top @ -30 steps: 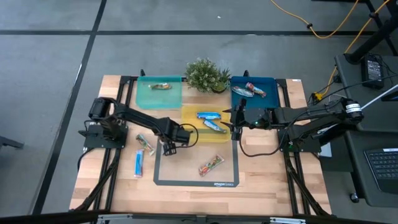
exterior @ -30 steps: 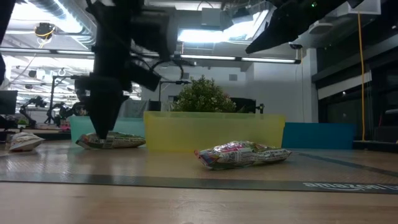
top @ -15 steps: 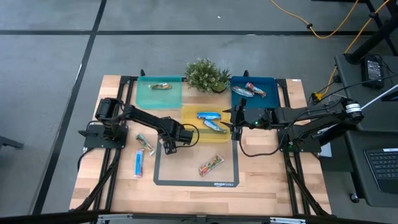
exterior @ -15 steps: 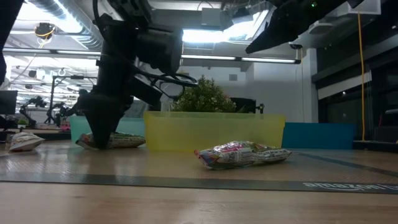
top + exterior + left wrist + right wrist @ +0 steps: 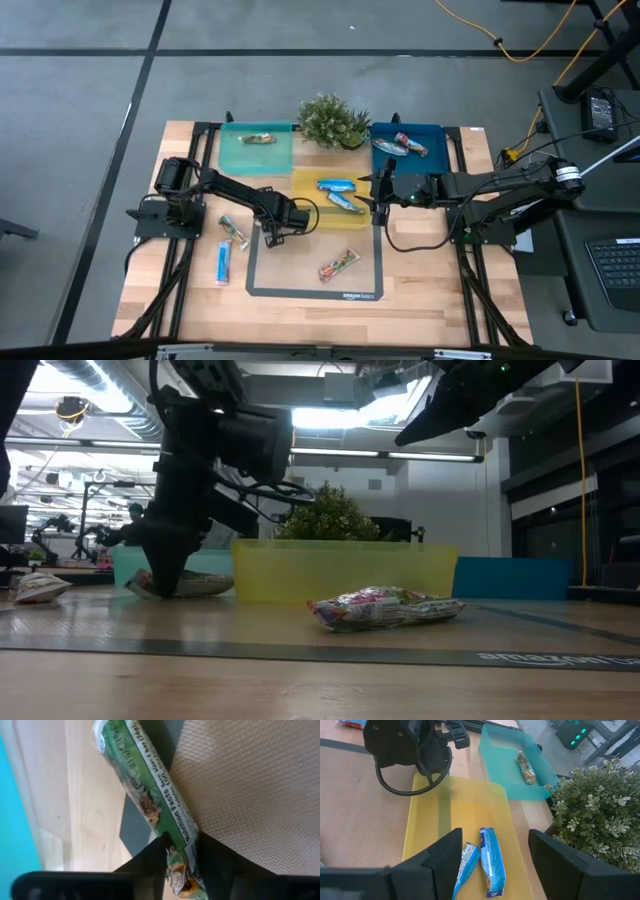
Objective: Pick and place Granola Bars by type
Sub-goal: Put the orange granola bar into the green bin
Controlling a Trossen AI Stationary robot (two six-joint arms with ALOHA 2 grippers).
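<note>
Your left gripper [image 5: 181, 857] is pinching the green granola bar [image 5: 150, 800] beside the yellow tray [image 5: 310, 182]. Your right gripper [image 5: 490, 862] is hanging apart over that tray's two blue bars [image 5: 490, 860], the plant [image 5: 330, 120] standing just behind.

Before me: wood table [image 5: 190, 300] | grey mat [image 5: 300, 278], dark border, on my table's front centre | teal tray [image 5: 232, 155] far left | yellow tray [image 5: 305, 183] centre, touching mat's far edge | blue tray [image 5: 430, 160] far right | potted plant [image 5: 330, 120] behind yellow tray, between the other two
</note>
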